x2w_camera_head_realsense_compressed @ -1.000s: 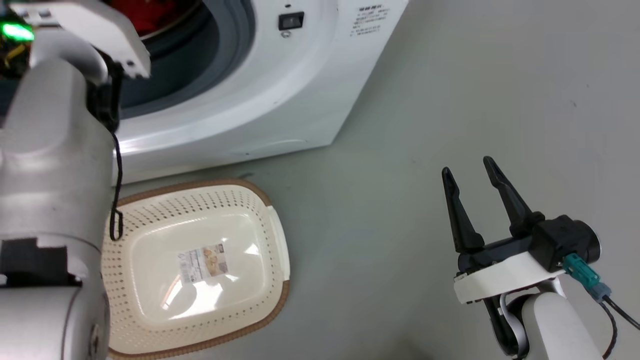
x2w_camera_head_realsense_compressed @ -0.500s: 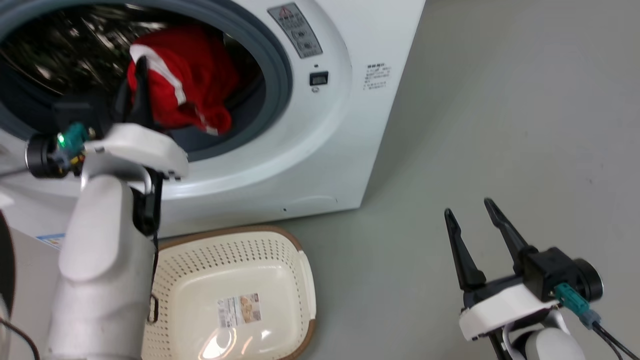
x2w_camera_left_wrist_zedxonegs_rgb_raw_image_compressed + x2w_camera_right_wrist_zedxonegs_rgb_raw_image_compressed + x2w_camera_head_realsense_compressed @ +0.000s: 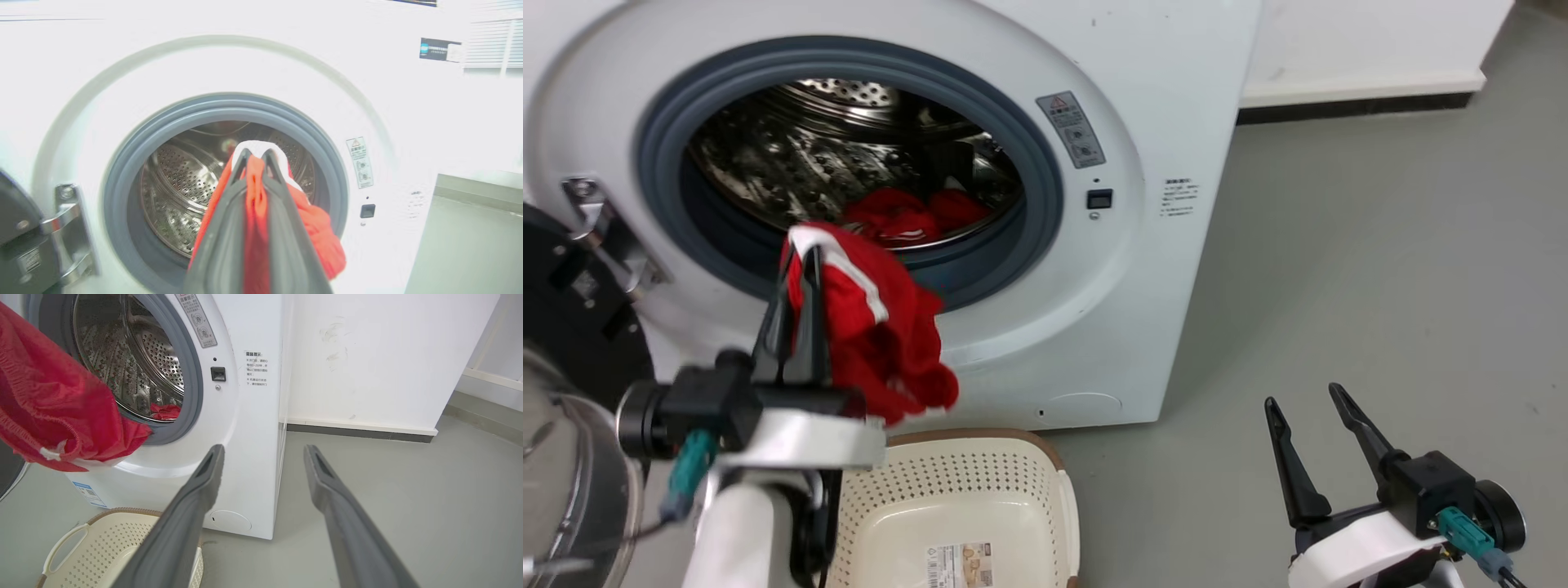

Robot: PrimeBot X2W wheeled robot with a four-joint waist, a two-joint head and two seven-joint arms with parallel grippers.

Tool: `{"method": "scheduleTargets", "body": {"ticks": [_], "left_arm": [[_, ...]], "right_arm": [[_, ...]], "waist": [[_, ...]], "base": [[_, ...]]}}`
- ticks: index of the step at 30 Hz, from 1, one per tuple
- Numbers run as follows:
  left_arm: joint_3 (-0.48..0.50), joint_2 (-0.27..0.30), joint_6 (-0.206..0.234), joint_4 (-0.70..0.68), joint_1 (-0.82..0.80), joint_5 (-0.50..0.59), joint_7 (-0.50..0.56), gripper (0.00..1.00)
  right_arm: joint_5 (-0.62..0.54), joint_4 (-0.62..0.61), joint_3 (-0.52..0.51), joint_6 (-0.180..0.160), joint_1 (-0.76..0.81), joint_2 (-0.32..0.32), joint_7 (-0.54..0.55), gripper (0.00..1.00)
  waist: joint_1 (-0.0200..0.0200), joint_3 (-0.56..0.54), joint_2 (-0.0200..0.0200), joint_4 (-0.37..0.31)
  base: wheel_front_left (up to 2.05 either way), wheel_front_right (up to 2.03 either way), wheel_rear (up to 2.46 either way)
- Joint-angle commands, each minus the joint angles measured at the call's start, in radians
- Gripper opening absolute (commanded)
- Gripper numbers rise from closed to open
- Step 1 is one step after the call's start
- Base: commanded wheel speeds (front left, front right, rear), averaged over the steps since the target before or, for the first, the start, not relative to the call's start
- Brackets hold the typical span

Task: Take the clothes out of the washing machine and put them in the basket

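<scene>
Warning-triangle sticker on washing machine front; other print illegible.

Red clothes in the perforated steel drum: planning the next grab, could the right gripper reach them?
Probably yes: the right gripper is open, the drum's mouth looks free, and the left gripper holds its red garment outside it.

Head/wrist cams all face washing machine.

Red, white-striped clothes, white washing machine, cream brown-rimmed basket.
</scene>
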Motion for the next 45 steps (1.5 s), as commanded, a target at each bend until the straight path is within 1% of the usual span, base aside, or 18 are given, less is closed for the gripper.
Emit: {"method": "scheduleTargets", "body": {"ticks": [1, 4, 7, 8, 10, 12, 14, 20, 25, 32, 36, 39, 45], "left_arm": [[-0.01, -0.004, 0.016, -0.067, 0.065, 0.015, 0.006, 0.0], [-0.029, -0.006, 0.04, -0.15, 0.169, 0.04, 0.041, 0.0], [-0.035, -0.013, 0.057, -0.173, 0.234, 0.035, 0.058, 0.0], [-0.037, -0.023, 0.073, -0.158, 0.293, 0.016, 0.064, 0.0], [-0.04, -0.026, 0.078, -0.139, 0.311, 0.01, 0.062, 0.0], [-0.046, -0.037, 0.077, -0.088, 0.332, -0.015, 0.044, 0.0], [-0.055, -0.043, 0.069, -0.008, 0.336, -0.037, 0.028, 0.0], [-0.062, -0.052, 0.052, 0.243, 0.218, -0.073, -0.002, 0.0], [-0.05, -0.057, 0.04, 0.373, 0.072, -0.07, -0.004, 0.0], [-0.006, -0.058, 0.045, 0.585, -0.104, -0.069, -0.003, 0.0], [0.033, -0.032, 0.051, 0.716, -0.179, -0.067, -0.002, 0.0], [0.056, -0.016, 0.05, 0.779, -0.225, -0.064, -0.002, 0.0], [0.086, 0.012, 0.047, 0.911, -0.281, -0.067, -0.002, 0.0]], "right_arm": [[0.005, -0.012, 0.001, -0.001, 0.012, 0.001, 0.004, 1.0], [0.006, -0.022, -0.001, -0.001, 0.02, 0.0, 0.009, 1.0], [0.009, -0.026, -0.004, -0.001, 0.016, 0.001, 0.008, 1.0], [0.012, -0.031, -0.004, -0.001, 0.012, 0.001, 0.009, 1.0], [0.012, -0.033, -0.004, -0.001, 0.007, 0.001, 0.009, 1.0], [0.013, -0.036, -0.001, -0.001, -0.008, 0.001, 0.009, 1.0], [0.01, -0.039, 0.004, -0.001, -0.02, 0.001, 0.008, 1.0], [0.001, -0.051, 0.013, -0.001, -0.066, 0.001, 0.009, 1.0], [0.002, -0.052, 0.02, -0.001, -0.115, 0.001, -0.001, 1.0], [0.02, -0.042, 0.048, -0.001, -0.189, 0.001, -0.026, 1.0], [0.033, -0.024, 0.063, -0.001, -0.227, 0.001, -0.046, 1.0], [0.039, -0.012, 0.069, -0.001, -0.248, 0.001, -0.059, 1.0], [0.04, 0.012, 0.076, -0.001, -0.279, 0.001, -0.077, 1.0]], "waist": [[0.0004, -0.011, -0.0001, 0.022], [0.0004, -0.005, -0.0001, 0.036], [0.0004, 0.01, -0.0001, 0.046], [0.0004, 0.027, -0.0001, 0.054], [0.0004, 0.04, -0.0001, 0.058], [0.0004, 0.067, -0.0001, 0.062], [0.0004, 0.099, -0.0001, 0.064], [0.0004, 0.22, -0.0001, 0.062], [0.0004, 0.326, -0.0001, 0.051], [0.0004, 0.491, -0.0001, -0.009], [0.0004, 0.57, -0.0001, -0.046], [0.0004, 0.62, -0.0001, -0.064], [0.0004, 0.673, -0.0001, -0.065]], "base": [[0.0, 0.0, 0.0], [0.0, 0.0, 0.0], [0.0, 0.0, 0.0], [0.0, 0.0, 0.0], [0.0, 0.0, 0.0], [0.0, 0.0, 0.0], [0.0, 0.0, 0.0], [0.0, 0.0, 0.0], [0.0, 0.0, 0.0], [0.0, 0.0, 0.0], [0.0, 0.0, 0.0], [0.0, 0.0, 0.0], [0.0, 0.0, 0.0]]}}
